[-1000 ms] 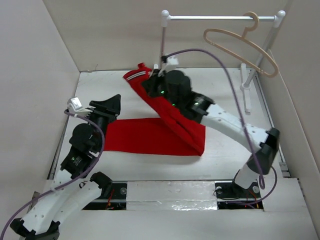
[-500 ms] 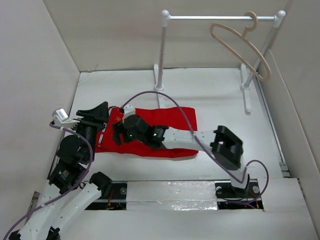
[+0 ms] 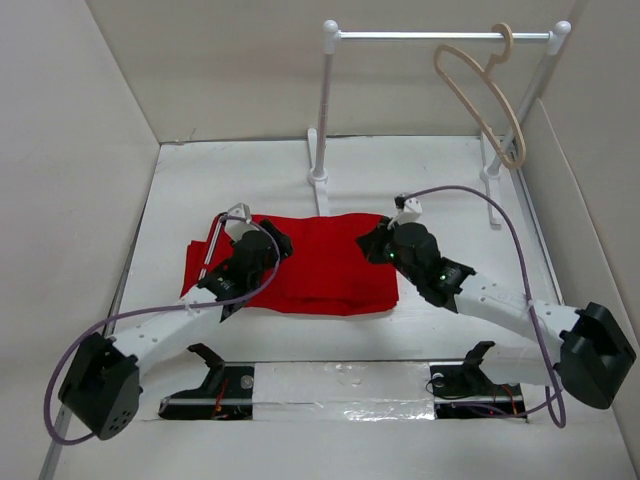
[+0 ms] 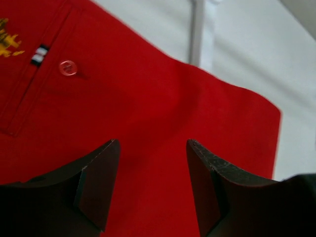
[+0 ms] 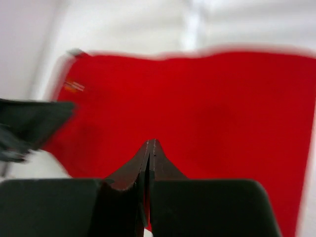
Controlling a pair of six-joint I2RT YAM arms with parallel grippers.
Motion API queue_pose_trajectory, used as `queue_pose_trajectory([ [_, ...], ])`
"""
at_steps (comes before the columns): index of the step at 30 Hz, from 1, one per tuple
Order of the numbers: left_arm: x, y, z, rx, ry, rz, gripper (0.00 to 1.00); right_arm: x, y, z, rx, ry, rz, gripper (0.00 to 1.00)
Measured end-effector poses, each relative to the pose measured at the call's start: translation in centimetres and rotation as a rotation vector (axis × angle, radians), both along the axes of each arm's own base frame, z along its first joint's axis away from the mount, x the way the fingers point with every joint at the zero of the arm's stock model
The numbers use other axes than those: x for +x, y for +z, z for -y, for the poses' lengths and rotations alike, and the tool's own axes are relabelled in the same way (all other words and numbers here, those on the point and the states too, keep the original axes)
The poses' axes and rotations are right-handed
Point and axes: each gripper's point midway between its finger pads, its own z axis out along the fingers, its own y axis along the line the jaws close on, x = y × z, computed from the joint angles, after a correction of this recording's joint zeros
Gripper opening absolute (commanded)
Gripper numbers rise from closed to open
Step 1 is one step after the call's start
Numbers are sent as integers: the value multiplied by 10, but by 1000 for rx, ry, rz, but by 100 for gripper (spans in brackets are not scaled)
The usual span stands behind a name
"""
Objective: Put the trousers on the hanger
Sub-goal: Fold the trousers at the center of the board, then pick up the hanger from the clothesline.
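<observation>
The red trousers (image 3: 320,265) lie folded flat on the table in front of the rack. They fill the left wrist view (image 4: 148,113) and the right wrist view (image 5: 197,108). My left gripper (image 3: 264,244) hovers low over their left part, jaws open and empty (image 4: 153,144), near a button and pocket seam. My right gripper (image 3: 373,243) is at their right edge, fingers pressed together (image 5: 151,142) above the cloth; no cloth shows clearly held. The beige hanger (image 3: 480,90) hangs by its hook on the rack bar at the back right, away from both grippers.
The white-posted rack with its silver bar (image 3: 440,36) stands at the back; its left post (image 3: 322,110) rises just behind the trousers and shows in the left wrist view (image 4: 197,29). Beige walls close in the left, back and right sides.
The right gripper moved from the trousers' left part to their right edge. The left arm came down over the trousers. The hanger swung slightly on the bar.
</observation>
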Motion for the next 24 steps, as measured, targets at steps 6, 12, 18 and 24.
queue_pose_trajectory([
  [6,1,-66,-40,-37,119,-110,56,-37,-122,42,-112,-24,-270,0],
  [12,1,-81,-75,-149,238,-110,58,-52,-158,66,-69,-101,-374,7],
  [18,3,-51,-88,-188,270,-12,56,-45,-125,70,-12,-103,-298,34],
  [24,8,6,-56,-206,118,126,0,-7,-10,79,-34,-106,-64,0],
])
